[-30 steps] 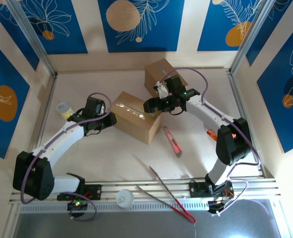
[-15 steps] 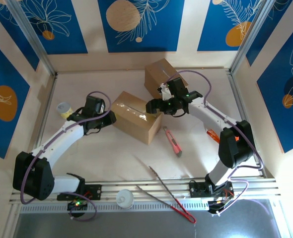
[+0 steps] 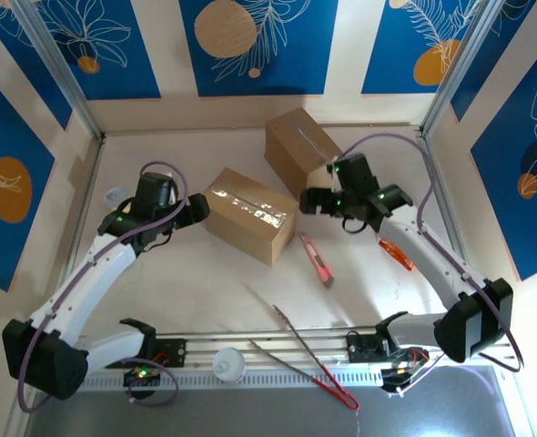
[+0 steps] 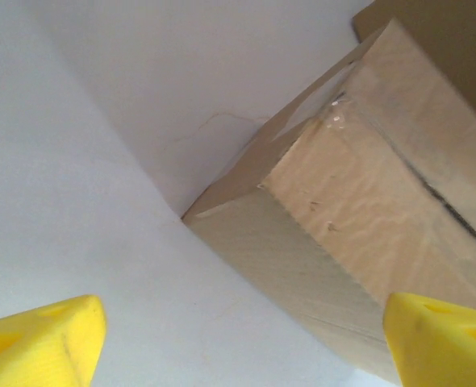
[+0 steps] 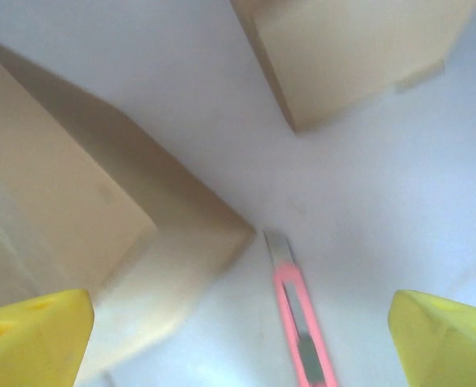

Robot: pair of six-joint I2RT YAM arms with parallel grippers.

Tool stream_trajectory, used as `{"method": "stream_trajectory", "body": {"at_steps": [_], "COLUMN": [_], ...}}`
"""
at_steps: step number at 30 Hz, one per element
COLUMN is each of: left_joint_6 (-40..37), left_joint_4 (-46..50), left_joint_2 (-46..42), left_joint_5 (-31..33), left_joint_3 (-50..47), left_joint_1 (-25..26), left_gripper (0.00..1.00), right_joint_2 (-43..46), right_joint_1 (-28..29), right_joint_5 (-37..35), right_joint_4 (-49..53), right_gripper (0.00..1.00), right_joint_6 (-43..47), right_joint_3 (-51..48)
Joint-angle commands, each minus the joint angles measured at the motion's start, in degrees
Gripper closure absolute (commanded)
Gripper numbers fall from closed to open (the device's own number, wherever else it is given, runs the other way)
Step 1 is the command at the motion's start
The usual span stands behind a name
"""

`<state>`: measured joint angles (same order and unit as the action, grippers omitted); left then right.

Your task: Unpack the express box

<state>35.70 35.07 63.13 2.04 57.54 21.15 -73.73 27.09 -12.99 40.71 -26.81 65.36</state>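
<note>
The white bench [image 3: 205, 273] carries a brown cardboard box with glossy tape [image 3: 248, 215] at its centre. A second brown cardboard box [image 3: 298, 150] lies just beyond it. A pink utility knife [image 3: 315, 258] lies right of centre, long metal tongs [image 3: 305, 346] near the front edge, and an orange-handled tool [image 3: 396, 253] far right.

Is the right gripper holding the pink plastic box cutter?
No, the pink plastic box cutter lies flat on the white table, clear of the right gripper's spread yellow fingers.
</note>
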Motion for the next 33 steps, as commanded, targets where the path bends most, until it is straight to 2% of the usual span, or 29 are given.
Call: {"method": "stream_trajectory", "body": {"at_steps": [1,2,7,19,25,33], "left_joint_6": [-2.0,-2.2,-2.4,-2.3,-1.6,-1.6], "left_joint_4": [3.8,3.8,6.3,9.4,9.6,10.5], "left_joint_2": [-2.6,-3.2,-6.2,-9.1,-9.2,-8.9], "left_joint_5": [-0.9,-2.2,-5.8,-3.3,-2.8,-2.4], "left_joint_3": [2.1,2.3,2.8,2.5,3.0,4.4], "left_joint_1": [0.4,0.4,0.3,0.3,0.3,0.3], "left_gripper": [0.03,0.0,0.0,0.02,0.04,0.05], "right_joint_2": [-2.1,-2.5,-6.8,-16.3,-17.3,-16.7], "right_joint_1": [4.0,5.4,8.8,9.4,9.9,11.1], "right_joint_5": [-7.9,-8.7,-9.8,-9.0,-9.0,-9.1], "right_joint_4": [7.1,7.1,5.2,-2.3,-3.6,-3.3], "right_gripper": [0.06,0.06,0.07,0.12,0.18,0.32], "right_joint_6": [-5.4,-7.1,-12.0,-14.8,-17.0,-19.0], "right_joint_3": [-6.4,-8.0,-13.0,-16.4,-18.2,-20.2]}}
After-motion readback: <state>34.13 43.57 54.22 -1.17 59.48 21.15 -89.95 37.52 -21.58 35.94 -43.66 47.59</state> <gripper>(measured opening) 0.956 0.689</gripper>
